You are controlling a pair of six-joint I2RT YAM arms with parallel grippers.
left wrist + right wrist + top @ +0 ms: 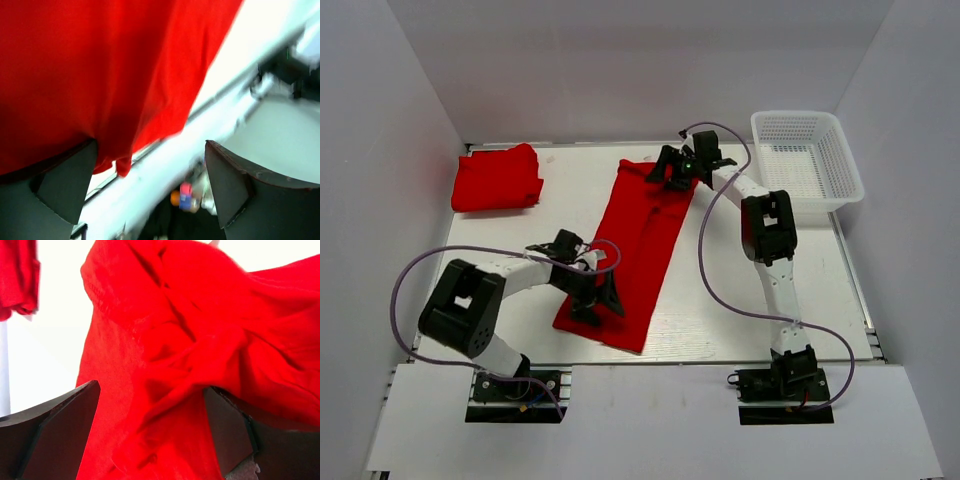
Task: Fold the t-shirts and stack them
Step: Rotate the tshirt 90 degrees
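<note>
A long red t-shirt (pixel 638 245), folded into a strip, lies slanted across the middle of the table. A second red t-shirt (pixel 498 178) lies folded at the back left. My left gripper (pixel 598 304) is at the strip's near left corner, its jaws wide apart. In the left wrist view the shirt's edge (pixel 115 75) lies beyond the left finger (pixel 65 185). My right gripper (pixel 672 176) is at the strip's far end. In the right wrist view its jaws stand open around bunched red cloth (pixel 170 375).
A white mesh basket (pixel 842 160) stands at the back right, beside the right arm. White walls close in the table at the left, back and right. The table's near edge (pixel 165 165) runs just below the left gripper.
</note>
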